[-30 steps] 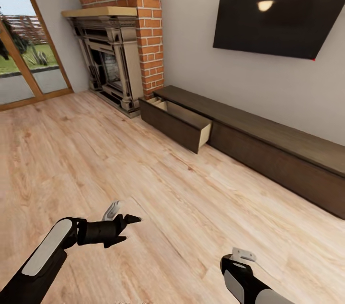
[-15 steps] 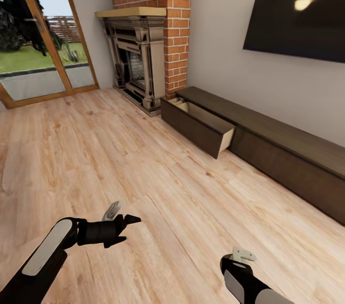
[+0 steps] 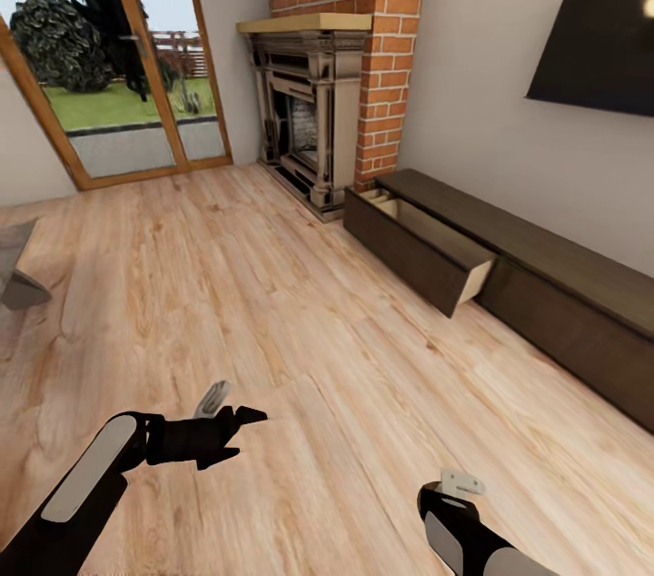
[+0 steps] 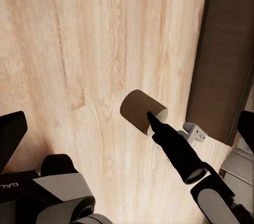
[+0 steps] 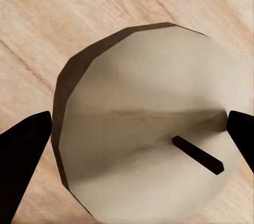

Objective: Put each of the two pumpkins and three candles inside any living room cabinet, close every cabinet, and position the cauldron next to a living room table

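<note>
The right gripper [image 5: 135,128] is clamping a stubby tan-beige wax candle [image 5: 148,128] between its black fingers, flat wick end facing the wrist camera. The left gripper [image 3: 234,431] is hanging open, empty.

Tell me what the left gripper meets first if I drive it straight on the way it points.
Likely the candle in the right gripper: it sits mid-line in the left wrist view, ahead of the open left gripper. Depth is unclear; missing it, the wooden floor comes next.
</note>
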You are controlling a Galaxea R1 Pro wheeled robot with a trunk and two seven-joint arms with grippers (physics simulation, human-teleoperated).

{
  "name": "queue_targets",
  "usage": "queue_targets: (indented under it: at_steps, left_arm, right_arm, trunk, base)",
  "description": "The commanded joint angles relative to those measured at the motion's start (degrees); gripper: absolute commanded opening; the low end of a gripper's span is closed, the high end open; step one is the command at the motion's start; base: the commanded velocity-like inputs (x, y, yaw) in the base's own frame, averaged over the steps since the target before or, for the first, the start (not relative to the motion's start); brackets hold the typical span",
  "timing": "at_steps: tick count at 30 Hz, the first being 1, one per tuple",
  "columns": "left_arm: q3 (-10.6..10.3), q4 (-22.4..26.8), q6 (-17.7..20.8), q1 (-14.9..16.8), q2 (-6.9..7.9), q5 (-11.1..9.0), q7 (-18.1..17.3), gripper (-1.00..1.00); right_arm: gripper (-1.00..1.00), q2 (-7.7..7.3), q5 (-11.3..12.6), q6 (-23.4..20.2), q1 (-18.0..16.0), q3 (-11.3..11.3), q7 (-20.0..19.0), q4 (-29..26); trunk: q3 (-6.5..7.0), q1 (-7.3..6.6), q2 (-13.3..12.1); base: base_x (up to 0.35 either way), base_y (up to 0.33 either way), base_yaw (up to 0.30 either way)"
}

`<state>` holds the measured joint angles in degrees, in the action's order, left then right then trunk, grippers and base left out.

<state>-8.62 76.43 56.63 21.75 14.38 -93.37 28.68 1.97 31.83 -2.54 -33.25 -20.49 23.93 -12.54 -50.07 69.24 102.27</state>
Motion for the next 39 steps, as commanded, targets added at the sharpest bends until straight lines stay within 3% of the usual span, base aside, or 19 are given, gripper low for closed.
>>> queue_targets:
  at_steps: [1, 25, 39]
  left_arm:
    - [-0.1, 0.0, 0.0, 0.0, 0.03, -0.6, 0.6, 1.0]
    - [-0.2, 0.0, 0.0, 0.0, -0.02, -0.6, 0.6, 1.0]
    - [-0.3, 0.0, 0.0, 0.0, -0.05, -0.5, 0.7, 1.0]
  right_arm:
    - [-1.0, -0.03, 0.2, -0.3, 0.0, -0.5, 0.4, -0.1]
    - [-1.0, -0.03, 0.2, -0.3, 0.0, -0.6, 0.4, -0.1]
    - [-1.0, -0.03, 0.2, -0.3, 0.0, -0.6, 0.4, 0.0]
  trunk:
    - [-0.04, 0.01, 0.0]
    - [-0.04, 0.01, 0.0]
    - [-0.04, 0.01, 0.0]
  base:
    - [0.108, 0.0, 0.287]
    - [0.119, 0.0, 0.287]
    - [0.26, 0.0, 0.287]
